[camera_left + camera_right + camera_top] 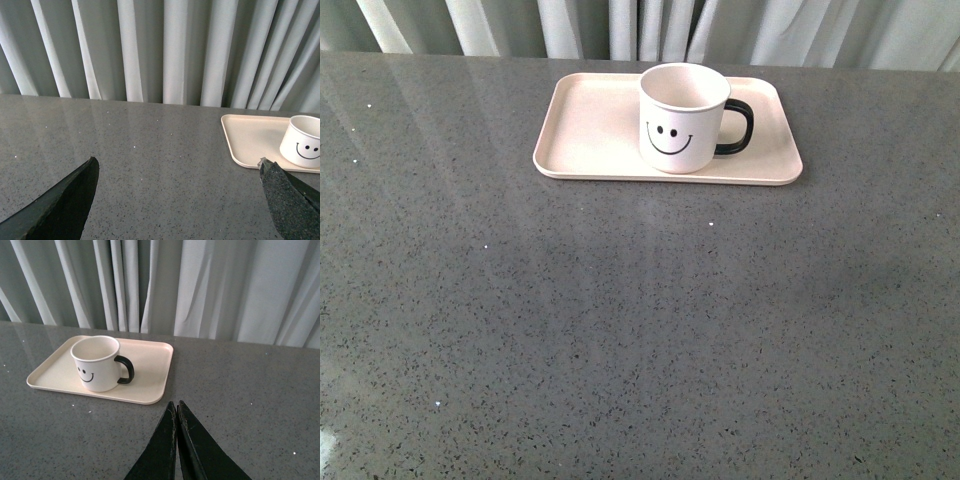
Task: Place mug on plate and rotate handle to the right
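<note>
The white mug (682, 118) with a black smiley face stands upright on the pale pink-beige plate (590, 130) at the far middle of the table. Its black handle (736, 127) points to the right. Neither arm shows in the front view. In the left wrist view the mug (302, 141) and plate (250, 137) lie ahead, well apart from my open left gripper (177, 167), which holds nothing. In the right wrist view the mug (97, 363), its handle (126, 370) and the plate (150, 365) sit beyond my shut right gripper (176, 403), which hovers empty over the table.
The grey speckled tabletop (620, 330) stretches from the plate to the near edge. Pale curtains (640, 28) hang behind the table's far edge.
</note>
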`<state>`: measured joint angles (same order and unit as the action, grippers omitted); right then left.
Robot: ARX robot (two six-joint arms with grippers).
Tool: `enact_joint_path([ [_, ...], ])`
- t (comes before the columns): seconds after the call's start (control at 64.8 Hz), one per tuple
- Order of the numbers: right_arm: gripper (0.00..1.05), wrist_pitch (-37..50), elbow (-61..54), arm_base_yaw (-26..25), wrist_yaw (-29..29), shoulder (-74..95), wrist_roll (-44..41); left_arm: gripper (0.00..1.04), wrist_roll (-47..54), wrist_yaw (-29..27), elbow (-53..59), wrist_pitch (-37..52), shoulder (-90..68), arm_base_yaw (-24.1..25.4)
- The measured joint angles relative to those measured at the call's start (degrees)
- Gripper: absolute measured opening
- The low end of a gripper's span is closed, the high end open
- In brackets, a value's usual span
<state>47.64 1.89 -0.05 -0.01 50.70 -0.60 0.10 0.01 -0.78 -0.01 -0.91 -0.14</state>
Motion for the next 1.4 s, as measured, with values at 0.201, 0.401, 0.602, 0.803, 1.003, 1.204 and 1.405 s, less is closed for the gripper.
enact_joint_path([
  [0.201, 0.02, -9.46, -0.74, 0.00, 0.00, -11.26, 0.00, 0.96, 0.00, 0.00, 0.02, 0.00, 0.00, 0.00],
  [0.401, 0.02, -16.24, -0.81, 0.00, 0.02, -18.64, 0.00, 0.96, 0.00, 0.00, 0.02, 0.00, 0.00, 0.00],
  [0.602, 0.02, -22.47, -0.81, 0.00, 0.02, -25.35, 0.00, 0.95, 0.00, 0.00, 0.02, 0.00, 0.00, 0.00],
  [0.803, 0.02, -27.36, -0.81, 0.00, 0.02, -30.45, 0.00, 0.95, 0.00, 0.00, 0.00, 0.00, 0.00, 0.00],
  [1.003, 0.02, -32.24, -0.81, 0.00, 0.02, -35.36, 0.00, 0.95, 0.00, 0.00, 0.00, 0.00, 0.00, 0.00],
  [1.204, 0.02, -36.39, -0.81, 0.00, 0.02, -39.52, 0.00, 0.95, 0.00, 0.00, 0.00, 0.00, 0.00, 0.00],
  [1.405, 0.02, -46.93, -0.81, 0.00, 0.02, -48.72, 0.00, 0.95, 0.00, -0.02, 0.00, -0.02, 0.00, 0.00],
])
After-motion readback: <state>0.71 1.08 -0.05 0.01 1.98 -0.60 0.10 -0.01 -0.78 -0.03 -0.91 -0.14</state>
